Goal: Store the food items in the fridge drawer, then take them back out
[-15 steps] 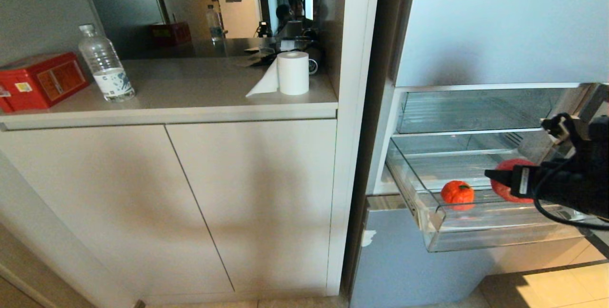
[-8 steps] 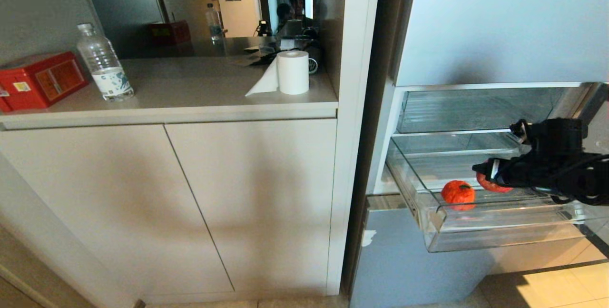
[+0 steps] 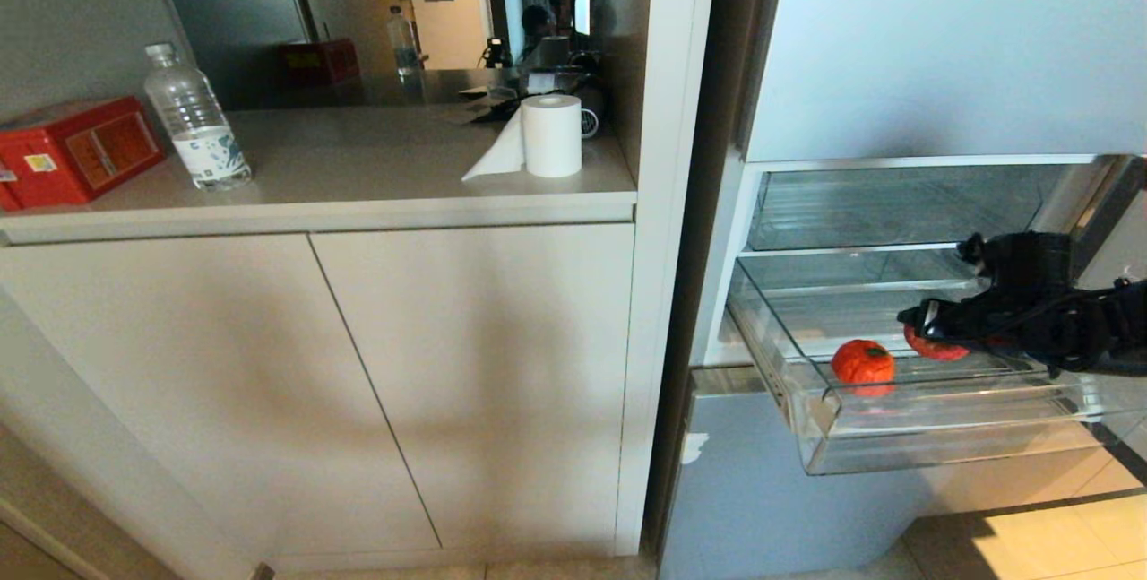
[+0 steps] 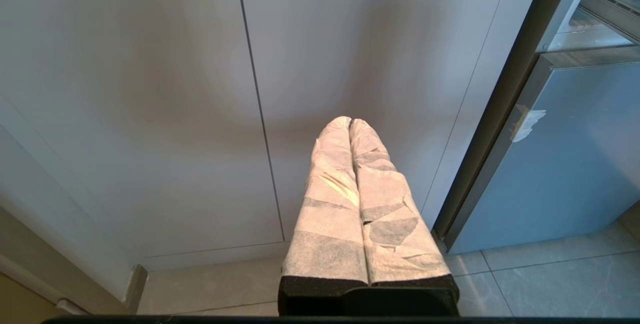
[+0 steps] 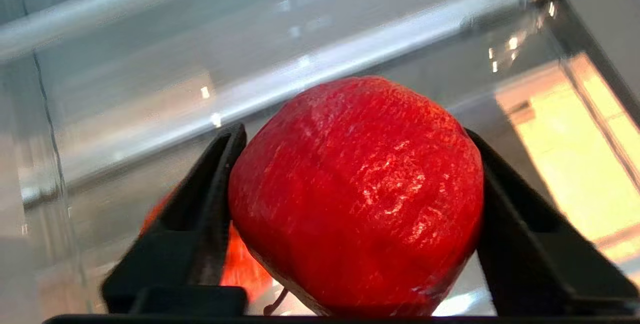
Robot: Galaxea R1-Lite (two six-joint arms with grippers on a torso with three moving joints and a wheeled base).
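Inside the clear fridge drawer (image 3: 896, 437), red fruit (image 5: 357, 194) clamped between right pincer (image 5: 350, 164) fingers, orange fruit (image 3: 862, 362) lying just beside.

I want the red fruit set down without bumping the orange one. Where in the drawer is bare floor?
In the fridge drawer, the floor behind the orange fruit, toward the rear wall, is bare. The crowded spot is mid-drawer, where the right gripper flanks the red fruit beside the orange one.
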